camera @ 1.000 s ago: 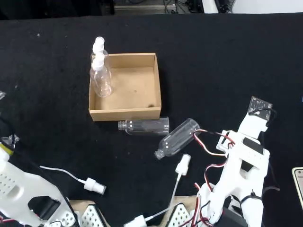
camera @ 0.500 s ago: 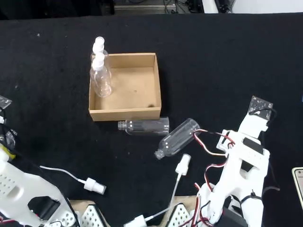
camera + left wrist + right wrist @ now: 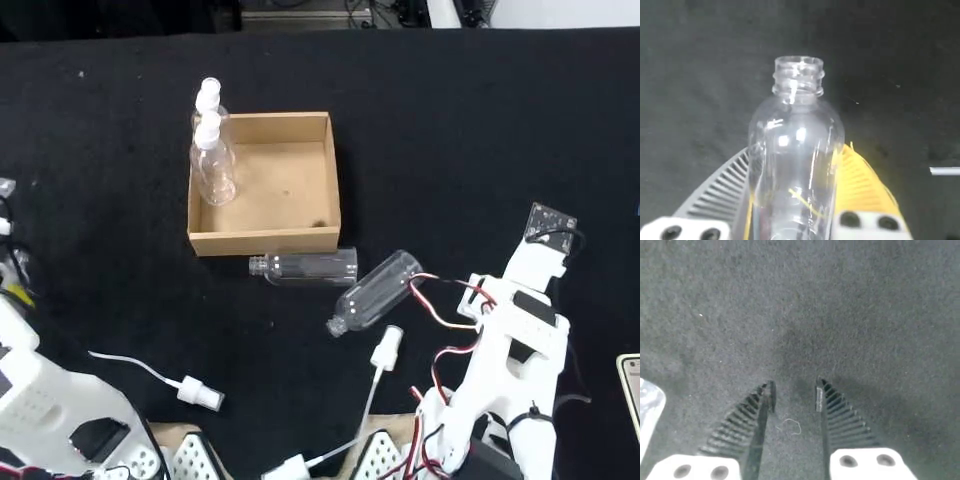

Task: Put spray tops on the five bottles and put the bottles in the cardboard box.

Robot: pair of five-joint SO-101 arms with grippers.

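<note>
My left gripper is shut on a clear uncapped bottle, neck pointing away from the wrist, at the table's left edge. Two more uncapped bottles lie in front of the cardboard box: one along its front wall, one slanted to the right. A capped bottle stands inside the box at its left; another stands at its back left corner. Three loose spray tops lie near the front. My right gripper is open above bare mat.
The black mat covers the whole table. The right arm with its red and white wires stands at the front right. A beige object sits at the right edge. A clear bottle's edge shows beside the right gripper.
The left arm has shifted at the table's left edge, carrying its bottle a little farther back. The right arm, the box and the loose bottles and tops have not moved.
</note>
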